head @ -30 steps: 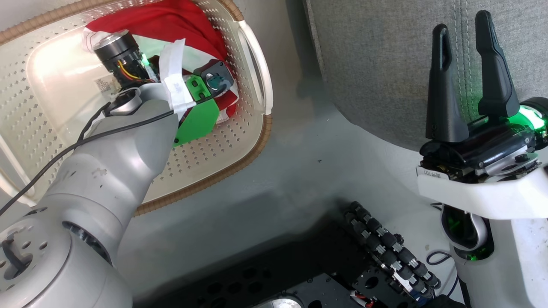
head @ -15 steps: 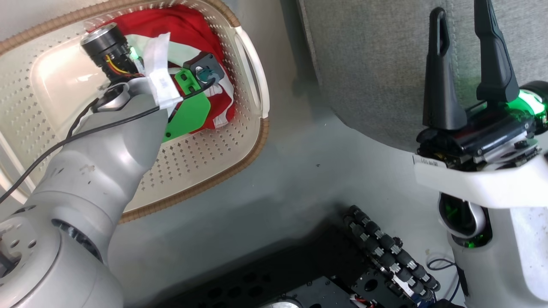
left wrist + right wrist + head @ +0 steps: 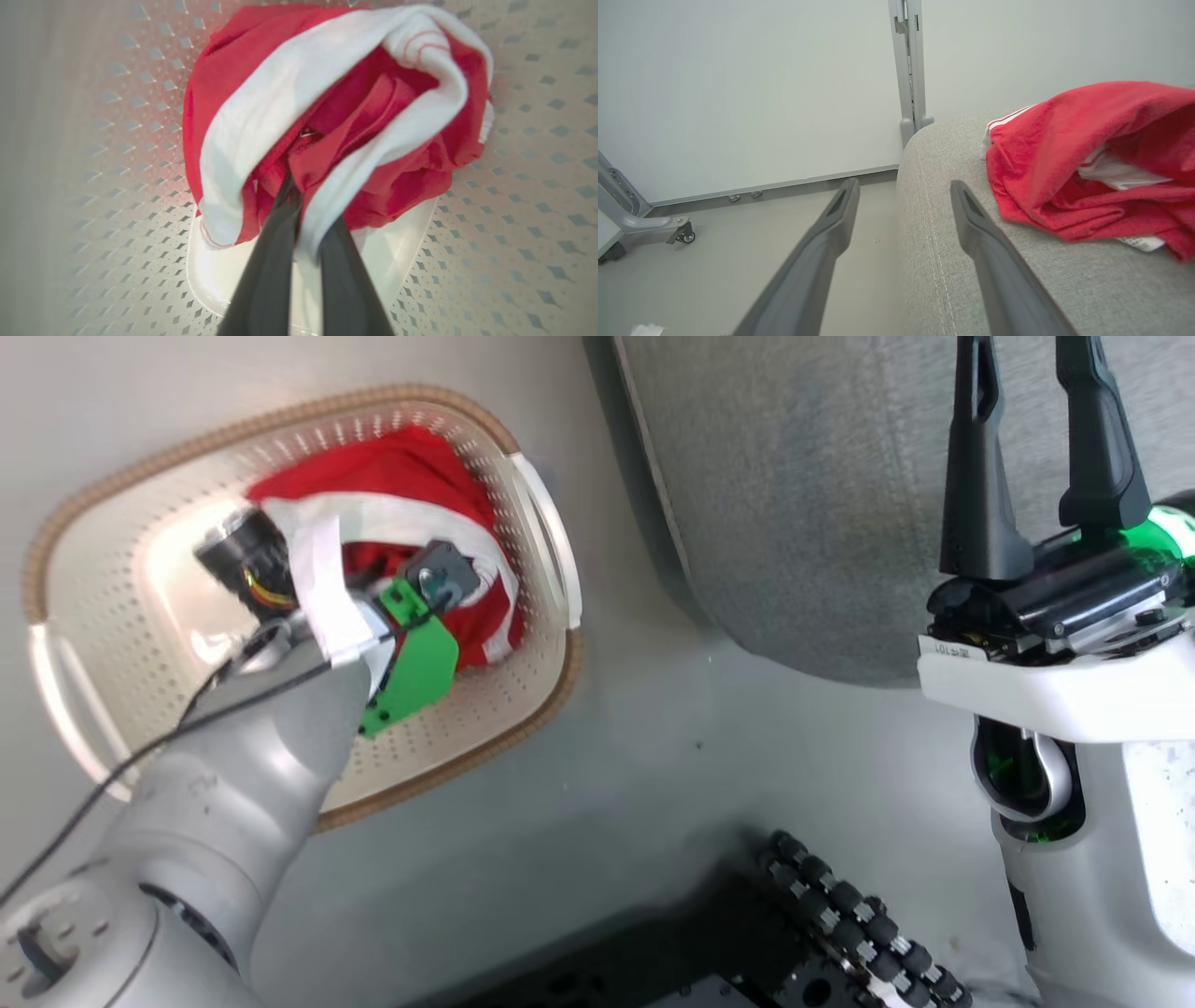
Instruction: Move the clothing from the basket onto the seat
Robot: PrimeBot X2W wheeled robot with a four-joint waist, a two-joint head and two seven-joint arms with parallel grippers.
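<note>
Red clothing (image 3: 233,79), broad white band, at the dark left gripper (image 3: 303,200); cream perforated basket (image 3: 504,709), brown woven rim; light-grey seat (image 3: 794,523).

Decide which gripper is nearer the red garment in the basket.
Left. The left gripper is down in the basket, jaws shut on the red garment. The right gripper hovers with open jaws at the seat's edge, outside the basket.
</note>
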